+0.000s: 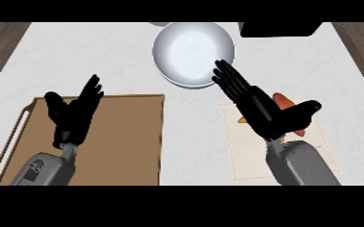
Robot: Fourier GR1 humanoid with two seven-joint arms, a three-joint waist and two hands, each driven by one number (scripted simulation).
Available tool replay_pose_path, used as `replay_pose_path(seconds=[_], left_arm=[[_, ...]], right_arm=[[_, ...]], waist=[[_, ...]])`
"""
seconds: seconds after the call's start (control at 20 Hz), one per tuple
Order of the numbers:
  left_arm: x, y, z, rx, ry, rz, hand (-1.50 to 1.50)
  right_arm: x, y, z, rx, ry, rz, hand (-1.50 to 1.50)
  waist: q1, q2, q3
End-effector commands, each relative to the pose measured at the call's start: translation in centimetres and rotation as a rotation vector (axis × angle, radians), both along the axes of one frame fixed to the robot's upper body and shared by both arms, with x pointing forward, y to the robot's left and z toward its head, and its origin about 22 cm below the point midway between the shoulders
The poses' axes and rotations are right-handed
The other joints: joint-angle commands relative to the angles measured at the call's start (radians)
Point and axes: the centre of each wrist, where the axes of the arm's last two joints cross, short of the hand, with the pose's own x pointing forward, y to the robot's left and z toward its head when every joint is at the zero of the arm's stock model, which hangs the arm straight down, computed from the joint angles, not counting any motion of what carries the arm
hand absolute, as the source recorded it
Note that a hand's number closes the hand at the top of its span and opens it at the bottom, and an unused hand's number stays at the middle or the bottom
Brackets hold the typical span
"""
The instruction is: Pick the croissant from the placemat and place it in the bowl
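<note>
Head view shows the right robot hand (259, 107) spread wide above the croissant (286, 102), which lies on the placemat (249, 158). Bowl (190, 53) sits just beyond on the counter (85, 57). Left robot hand (71, 113) rests open over a brown tray (128, 139).

bowl (193, 53) behind placemat (274, 142) – croissant (286, 101) on placemat – tray (128, 139) left

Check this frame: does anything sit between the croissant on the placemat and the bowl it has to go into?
Nothing visible does. The croissant lies on the placemat, mostly hidden under the open right hand, and only bare counter separates the mat from the bowl. The left hand rests open over the wooden tray.
</note>
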Motion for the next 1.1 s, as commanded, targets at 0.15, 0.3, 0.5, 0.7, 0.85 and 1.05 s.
replay_pose_path(seconds=[0.15,0.3,0.5,0.7,0.85,1.05], left_arm=[[0.3,-2.1,2.0,-0.064,-0.132,-0.135,0.00],[-0.3,-3.0,1.8,-0.108,-0.126,-0.159,0.00],[-1.5,-5.5,2.8,-0.192,-0.180,-0.272,0.00],[-1.7,-4.9,2.0,-0.185,-0.176,-0.285,0.00],[-1.6,-5.1,1.5,-0.178,-0.162,-0.275,0.00],[-2.1,-6.3,1.5,-0.192,-0.165,-0.285,0.00]], right_arm=[[-0.5,-8.5,2.2,-0.345,-0.218,-0.133,1.50],[0.1,-16.0,4.3,-0.823,-0.247,-0.427,1.50],[-5.4,-16.3,-2.6,-0.608,-0.340,-0.594,-1.50],[-7.5,-14.3,-1.1,-0.674,-0.489,-0.366,-1.50],[-8.9,-13.8,-0.1,-0.919,-0.515,-0.373,-1.50],[-9.1,-14.0,3.5,-1.184,-0.461,-0.450,-1.50]], waist=[[-0.025,-0.019,-0.017],[-0.108,-0.038,-0.039],[-0.026,-0.020,-0.014],[-0.007,-0.017,-0.017],[-0.020,-0.020,-0.019],[-0.015,-0.021,-0.021]])
